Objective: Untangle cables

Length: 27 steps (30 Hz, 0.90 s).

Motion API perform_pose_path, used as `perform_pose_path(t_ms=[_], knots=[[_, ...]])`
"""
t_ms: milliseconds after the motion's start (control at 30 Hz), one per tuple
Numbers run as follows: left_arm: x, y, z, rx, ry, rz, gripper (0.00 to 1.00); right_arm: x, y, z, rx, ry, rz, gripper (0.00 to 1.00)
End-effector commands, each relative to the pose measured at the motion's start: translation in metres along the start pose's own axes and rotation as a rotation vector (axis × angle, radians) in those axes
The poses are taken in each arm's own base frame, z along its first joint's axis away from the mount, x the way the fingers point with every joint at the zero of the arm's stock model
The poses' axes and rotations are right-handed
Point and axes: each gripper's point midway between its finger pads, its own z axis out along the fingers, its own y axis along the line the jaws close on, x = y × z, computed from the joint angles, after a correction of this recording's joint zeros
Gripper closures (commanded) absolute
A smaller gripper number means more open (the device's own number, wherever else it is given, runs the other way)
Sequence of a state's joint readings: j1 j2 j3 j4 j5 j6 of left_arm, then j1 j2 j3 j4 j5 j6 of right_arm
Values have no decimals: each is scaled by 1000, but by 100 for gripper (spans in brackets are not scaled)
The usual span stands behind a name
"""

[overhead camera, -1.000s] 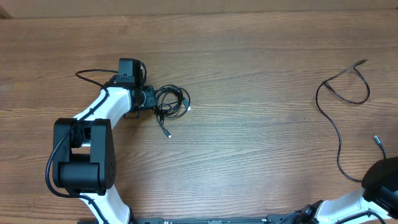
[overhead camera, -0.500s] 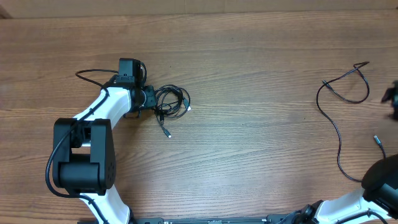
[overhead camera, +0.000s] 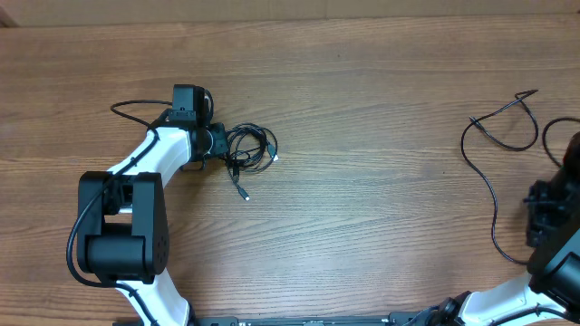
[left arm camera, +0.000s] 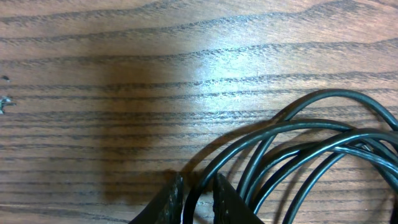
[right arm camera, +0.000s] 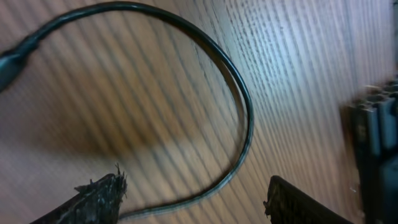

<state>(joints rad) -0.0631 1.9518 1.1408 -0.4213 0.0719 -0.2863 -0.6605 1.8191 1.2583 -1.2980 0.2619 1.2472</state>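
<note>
- Cables lie in a small tangled bundle on the table, left of centre in the overhead view. Several black loops overlap, and two short ends stick out with small pale plugs.
- In the left wrist view the same cables show as glossy black curves stacked on each other at the lower right.
- We see the left gripper at the bundle's left edge. Close up, the left gripper has its dark fingertips almost together, with one strand pinched between them.
- A separate loose cord lies well apart at the far right. It makes a kinked loop near the top, then one long curve down towards the right arm.
- The right gripper hangs just beside that curve. In its own view the right gripper has its jaws spread wide and grips nothing; the loose cord arcs across the wood under the gap.
- The white-and-black left arm reaches up from the bottom edge, and a thicker black wire loops off it.
- The table is brown wood grain with dark lines running across. In the left wrist view it carries a bright glare patch beside a soft shadow.
- A paler band runs beyond the table's far edge; we cannot tell what it is.
</note>
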Motion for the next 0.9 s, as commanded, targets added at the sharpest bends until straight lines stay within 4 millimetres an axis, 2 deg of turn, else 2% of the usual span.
perform_pose_path(t_ms=[0, 133, 300, 367, 500, 700, 800, 867], knots=[[99, 30, 55, -78, 299, -27, 80, 0, -11, 21, 33, -32, 88, 27], [99, 30, 55, -78, 299, -27, 80, 7, -18, 42, 49, -33, 175, 23], [99, 30, 55, -78, 299, -27, 80, 12, -13, 68, 0, -44, 198, 20], [99, 30, 55, -78, 299, -27, 80, 14, -13, 77, -13, -46, 201, 23], [99, 30, 55, -78, 299, -27, 80, 20, -14, 95, -41, -50, 208, 38], [99, 30, 55, -78, 299, -27, 80, 25, -16, 116, -82, -57, 219, 39], [99, 30, 55, -78, 300, -27, 80, 27, -17, 116, -79, -46, 190, 48], [100, 31, 55, -79, 302, -27, 80, 27, -11, 107, -87, -29, 139, 47]])
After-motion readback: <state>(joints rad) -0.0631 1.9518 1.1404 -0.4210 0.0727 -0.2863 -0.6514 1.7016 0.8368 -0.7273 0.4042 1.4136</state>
